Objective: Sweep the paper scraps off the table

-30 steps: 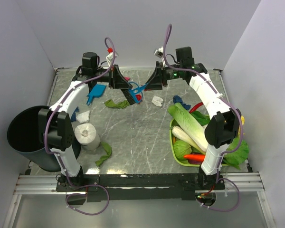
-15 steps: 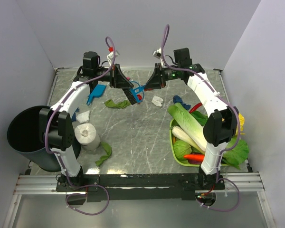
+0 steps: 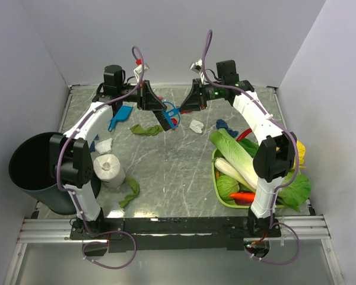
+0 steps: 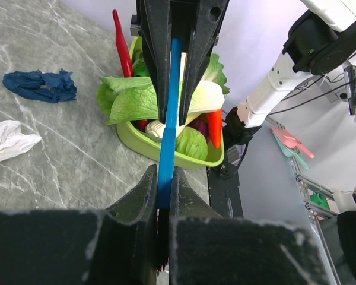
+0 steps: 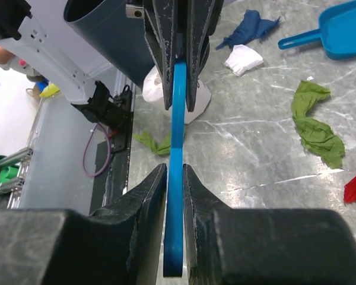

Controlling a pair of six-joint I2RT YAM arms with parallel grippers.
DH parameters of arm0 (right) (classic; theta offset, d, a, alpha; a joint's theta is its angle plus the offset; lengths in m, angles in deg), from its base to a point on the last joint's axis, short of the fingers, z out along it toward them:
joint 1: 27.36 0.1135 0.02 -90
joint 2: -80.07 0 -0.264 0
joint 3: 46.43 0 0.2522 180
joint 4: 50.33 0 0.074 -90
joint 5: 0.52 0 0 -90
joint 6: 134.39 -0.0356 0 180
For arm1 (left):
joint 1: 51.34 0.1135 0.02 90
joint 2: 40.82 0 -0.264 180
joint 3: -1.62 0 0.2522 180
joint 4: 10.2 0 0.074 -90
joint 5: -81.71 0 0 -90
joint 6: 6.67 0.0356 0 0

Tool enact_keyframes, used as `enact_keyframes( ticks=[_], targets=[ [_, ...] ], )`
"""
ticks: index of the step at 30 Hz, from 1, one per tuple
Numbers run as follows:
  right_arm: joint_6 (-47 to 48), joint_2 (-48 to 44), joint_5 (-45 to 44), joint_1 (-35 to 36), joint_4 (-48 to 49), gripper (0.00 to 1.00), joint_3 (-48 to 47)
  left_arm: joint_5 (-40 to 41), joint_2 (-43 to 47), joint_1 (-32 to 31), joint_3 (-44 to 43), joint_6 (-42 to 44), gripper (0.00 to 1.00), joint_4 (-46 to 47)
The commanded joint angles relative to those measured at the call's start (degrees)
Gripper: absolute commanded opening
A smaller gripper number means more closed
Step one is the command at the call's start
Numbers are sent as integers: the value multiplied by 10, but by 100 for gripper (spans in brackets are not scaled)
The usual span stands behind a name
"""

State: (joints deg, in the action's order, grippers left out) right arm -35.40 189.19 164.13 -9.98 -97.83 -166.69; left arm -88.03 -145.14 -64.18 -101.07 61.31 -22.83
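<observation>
Since a second ago, the right gripper (image 3: 187, 105) has edged slightly toward 9 o'clock, and its jaws have narrowed onto the blue handle of a brush (image 3: 165, 120). Everything else lies as it did.

Seen from above, with the far wall at 12 o'clock, a dark bin (image 3: 32, 172) stands at 8 o'clock, on the left edge of the grey marbled table (image 3: 178, 172). A tissue roll (image 3: 110, 168) stands just beside the bin. The paper scraps are scattered across the table. A white scrap (image 3: 104, 145) and a dark blue scrap (image 3: 94, 142) lie at the roll's 12 o'clock. A green piece (image 3: 129, 191) lies at its 5 o'clock; whether it is paper or leaf I cannot tell.

A blue dustpan (image 3: 120, 116) lies at 11 o'clock. Next to it the left gripper (image 3: 156, 105) is clamped tight on the brush handle, close to the black bristles. A green scrap (image 3: 145, 129) lies at the bristles' 8 o'clock, and a red scrap (image 3: 174, 123) lies at their 3 o'clock.

At 12 o'clock the right gripper faces the left one and is closing on the handle's free end. The brush hangs between the two, above the table.

Toward 1 o'clock lie another white scrap (image 3: 196, 126) and another blue scrap (image 3: 224, 125), apart from each other. At 4 o'clock a green tray (image 4: 184, 160) holds vegetables (image 3: 234, 155).
</observation>
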Motion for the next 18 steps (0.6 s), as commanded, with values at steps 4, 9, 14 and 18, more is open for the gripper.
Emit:
enact_keyframes(
  ticks=[4,9,14,18],
  targets=[
    [-8,-7,29,0,27,24,-6,-14,-8,-3,-2,-7,1,22],
    [-8,-7,30,-1,29,19,0,-15,-11,-3,-4,-12,1,24],
    [-1,-9,24,-2,20,11,-3,-7,-11,-3,-5,-7,1,19],
    [-19,-23,-6,-10,35,0,16,90,-5,1,-22,48,50,-69]
  ],
)
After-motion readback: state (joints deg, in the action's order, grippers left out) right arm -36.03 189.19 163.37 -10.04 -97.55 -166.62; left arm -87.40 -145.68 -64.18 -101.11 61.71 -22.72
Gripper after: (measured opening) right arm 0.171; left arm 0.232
